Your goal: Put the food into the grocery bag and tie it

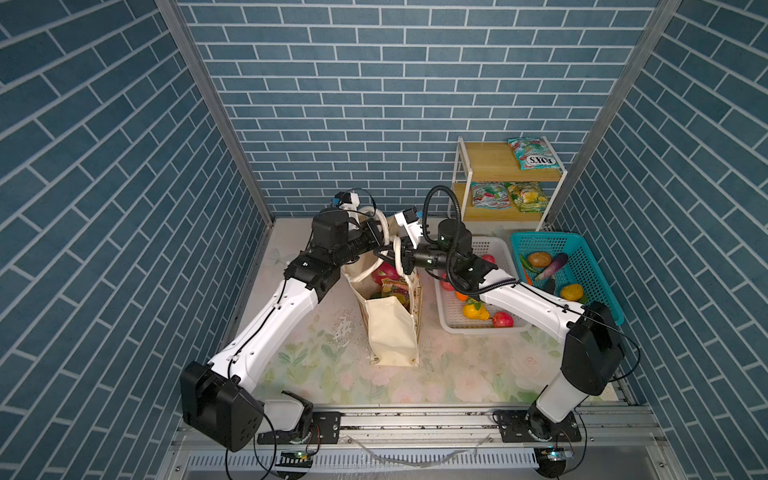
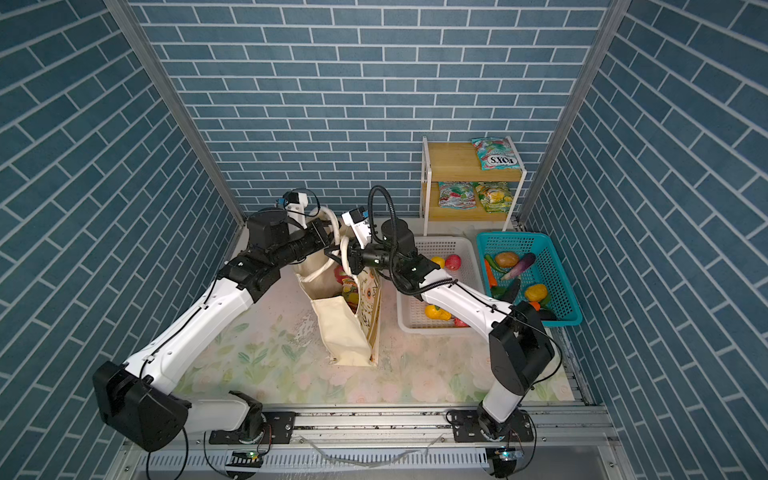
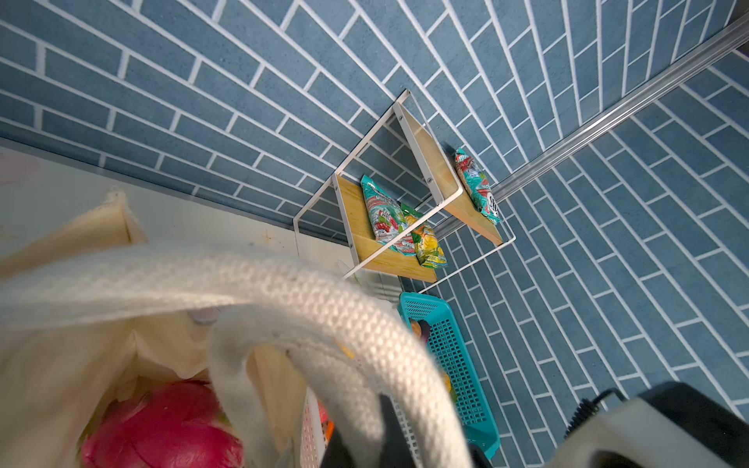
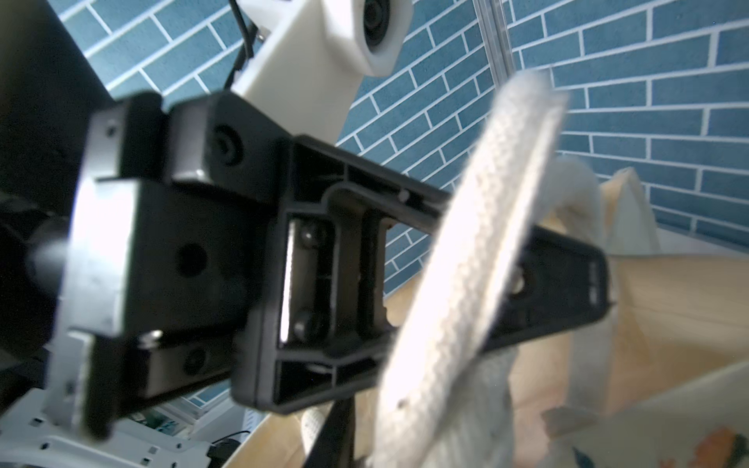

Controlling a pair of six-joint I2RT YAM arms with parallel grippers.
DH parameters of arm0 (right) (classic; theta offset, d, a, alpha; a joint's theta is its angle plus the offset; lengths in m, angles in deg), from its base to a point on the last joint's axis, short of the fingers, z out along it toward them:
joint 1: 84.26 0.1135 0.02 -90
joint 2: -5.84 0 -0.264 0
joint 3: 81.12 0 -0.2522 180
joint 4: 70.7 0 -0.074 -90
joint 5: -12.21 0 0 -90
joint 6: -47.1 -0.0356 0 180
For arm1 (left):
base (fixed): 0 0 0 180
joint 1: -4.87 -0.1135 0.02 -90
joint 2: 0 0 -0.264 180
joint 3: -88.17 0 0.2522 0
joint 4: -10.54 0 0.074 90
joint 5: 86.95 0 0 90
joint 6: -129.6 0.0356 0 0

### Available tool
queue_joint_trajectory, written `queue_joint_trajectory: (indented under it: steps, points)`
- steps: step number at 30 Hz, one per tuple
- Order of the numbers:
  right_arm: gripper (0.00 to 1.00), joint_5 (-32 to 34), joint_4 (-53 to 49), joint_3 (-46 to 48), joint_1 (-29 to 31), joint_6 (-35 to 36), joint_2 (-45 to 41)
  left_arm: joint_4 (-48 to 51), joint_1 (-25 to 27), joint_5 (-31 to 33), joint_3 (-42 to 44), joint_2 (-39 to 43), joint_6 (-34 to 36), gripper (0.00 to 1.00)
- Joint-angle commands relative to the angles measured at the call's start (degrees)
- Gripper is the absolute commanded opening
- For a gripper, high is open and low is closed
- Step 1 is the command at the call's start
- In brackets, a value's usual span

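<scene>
Left wrist: grocery bag (image 3: pixel 60 364) holds dragon fruit (image 3: pixel 162 425) (pink)

Both top views look steeply down from high in front of the grocery bag (image 1: pixel 392 332), sharing the whole counter (image 1: pixel 324 374) around it. The left wrist camera sits close above the bag's rope handles (image 3: pixel 283 283), facing the shelf (image 3: pixel 354 214) beyond the bag. The right wrist camera, also very near the bag, shares those handles.

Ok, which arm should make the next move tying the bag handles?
Probably right: the left gripper is shut on one handle, anchoring it, while the right gripper sits by the other loop.
</scene>
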Motion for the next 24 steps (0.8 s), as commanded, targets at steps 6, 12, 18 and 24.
queue_joint_trajectory:
  steps: [6,12,18,24]
  points:
    - [0.02,7.63,-2.05,1.16,0.28,2.79,-4.56,5.02,0.07,0.06,0.12,3.62,3.07,0.00]
    - [0.00,10.32,-3.67,4.57,0.40,4.76,-6.96,6.82,-2.82,-0.15,2.22,8.15,3.40,0.00]
    - [0.00,13.68,-6.49,6.32,0.36,7.64,-8.84,8.66,-6.31,-2.90,4.64,11.73,3.21,0.00]
    - [0.00,16.93,-5.47,7.84,0.35,9.49,-11.25,13.20,-10.49,-8.71,7.70,14.23,4.77,0.00]
